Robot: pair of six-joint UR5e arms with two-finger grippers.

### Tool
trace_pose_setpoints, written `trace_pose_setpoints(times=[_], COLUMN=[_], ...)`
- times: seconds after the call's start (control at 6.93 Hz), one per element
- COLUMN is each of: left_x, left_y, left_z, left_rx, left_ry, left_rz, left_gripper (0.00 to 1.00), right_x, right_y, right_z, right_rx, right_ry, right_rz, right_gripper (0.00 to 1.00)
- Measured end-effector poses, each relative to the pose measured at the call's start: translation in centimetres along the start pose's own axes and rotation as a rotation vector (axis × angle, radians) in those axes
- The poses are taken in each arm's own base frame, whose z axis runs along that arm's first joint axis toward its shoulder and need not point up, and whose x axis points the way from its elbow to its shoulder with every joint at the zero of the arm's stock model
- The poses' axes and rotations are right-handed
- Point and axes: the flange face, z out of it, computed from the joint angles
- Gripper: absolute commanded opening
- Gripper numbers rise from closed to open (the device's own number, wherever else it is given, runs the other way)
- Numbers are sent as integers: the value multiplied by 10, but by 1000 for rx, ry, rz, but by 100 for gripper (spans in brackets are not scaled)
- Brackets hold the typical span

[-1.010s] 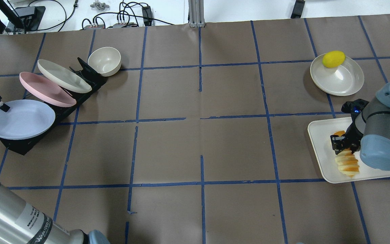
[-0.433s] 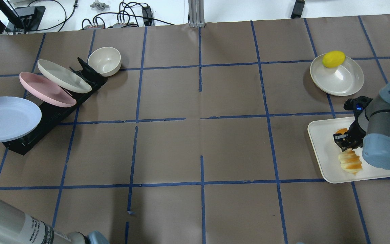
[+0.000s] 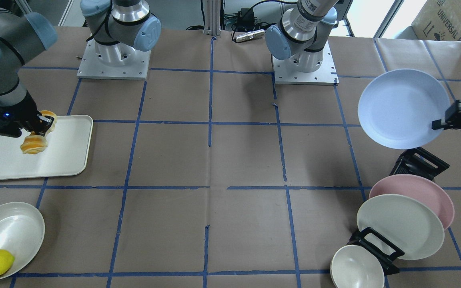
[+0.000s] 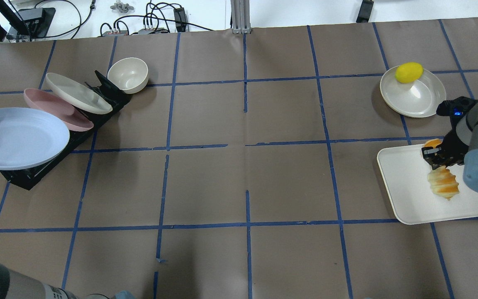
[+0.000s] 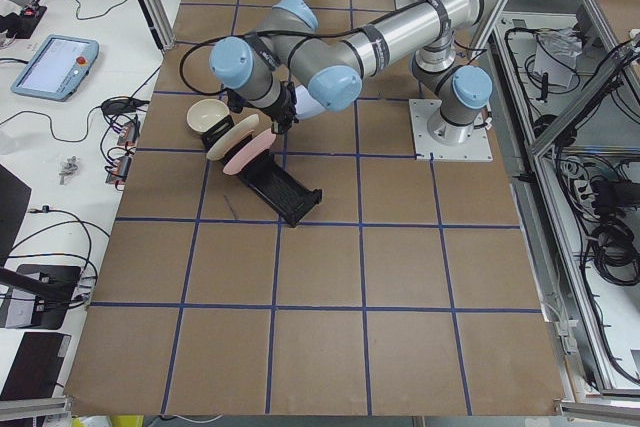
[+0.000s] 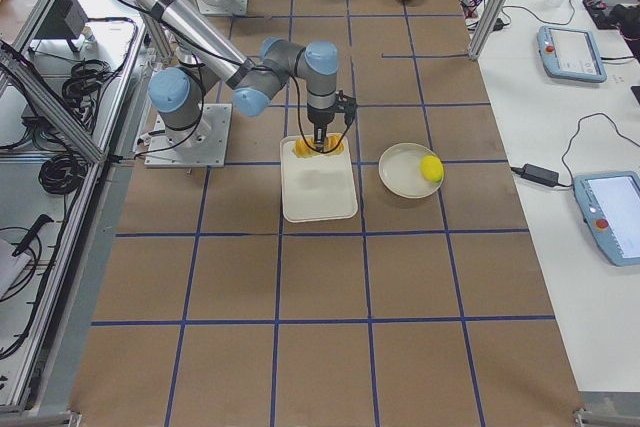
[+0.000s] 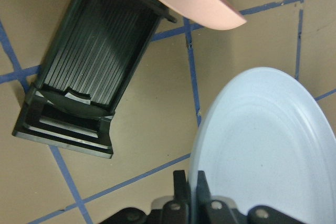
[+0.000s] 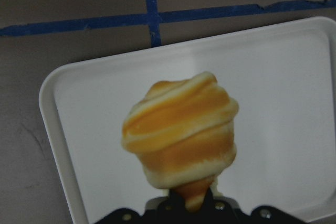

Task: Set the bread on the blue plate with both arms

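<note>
We find the bread [image 4: 443, 182] at the right end of the table [image 4: 288, 174], crosswise in the right gripper [image 4: 434, 160], its ridged near end jutting out over the white tray [image 4: 401, 195]; whether it touches the tray we cannot tell. The blue plate [image 4: 17, 139] is well apart from it, at the left end, tilted above the near end of the black rack [image 7: 89, 77]. A pink plate [image 4: 52, 106] and a cream plate [image 4: 77, 93] lean in that rack, with a bowl [image 4: 129, 74] just beyond. Far of the tray, a lemon [image 4: 409, 72] sits on the rim of a cream dish [image 4: 419, 101]. The right gripper is clamped on the bread's middle; the left gripper [image 7: 194, 184] pinches the blue plate's rim.
</note>
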Motion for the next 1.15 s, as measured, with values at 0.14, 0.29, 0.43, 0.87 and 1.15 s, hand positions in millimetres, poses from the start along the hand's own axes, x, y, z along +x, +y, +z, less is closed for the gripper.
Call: trace_pose_setpoints(times=[0.14,0.29,0.43,0.87,1.15], left_x=[45,80,109,187,219], left_y=[-5,-14,-26,-63,-78], left_z=[15,37,60,128,158], left_rx=[1,4,7,17,14], left_ry=[-8,-27,-36,-30,-13], left_rz=[-21,-36,-37,-29,-10], left_gripper=[11,11,11,11,11], right_x=[9,16,17,-40,-122], right_y=[-14,-28,-33,-35,-39], right_z=[-39,-81,-119,-197,-211], right_rx=[-10,-34,-58,-38,-14], right_ry=[-8,-21,-33,-46,-47], right_rz=[-4,-13,-23,-45,-71], right_gripper=[5,5,6,6,6])
